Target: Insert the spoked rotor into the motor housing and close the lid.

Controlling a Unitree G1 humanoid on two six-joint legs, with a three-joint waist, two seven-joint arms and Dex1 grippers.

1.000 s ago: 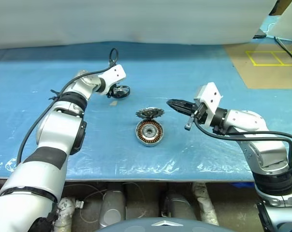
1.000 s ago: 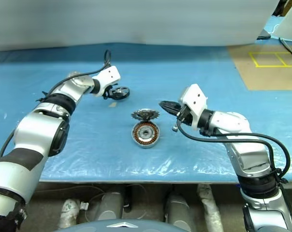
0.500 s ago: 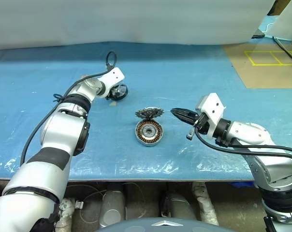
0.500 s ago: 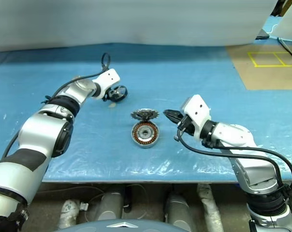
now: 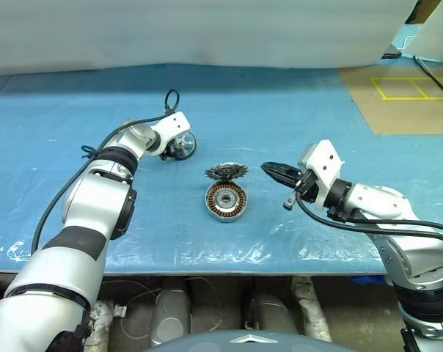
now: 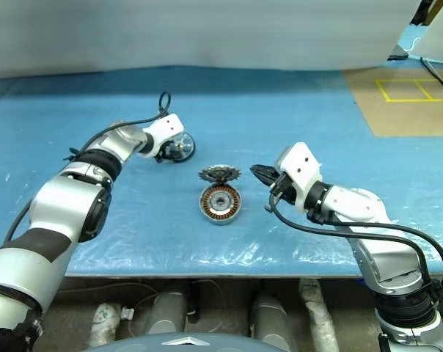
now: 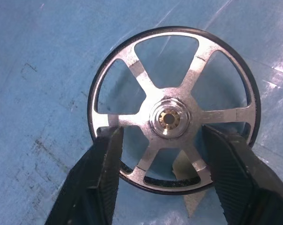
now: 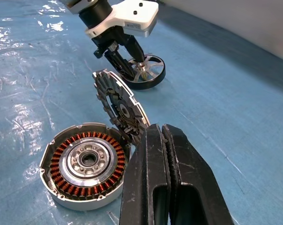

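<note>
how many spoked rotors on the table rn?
1. The spoked rotor is held tilted above the blue table, between the left gripper's fingers, beyond the motor housing.

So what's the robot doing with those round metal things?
It is putting a little motor together on the blue table. Its left gripper has its fingers on either side of the small wheel, which is held tilted above the table. The motor housing sits in the middle with its lid standing open. The right gripper, shut and holding nothing, hangs beside the lid.
</note>
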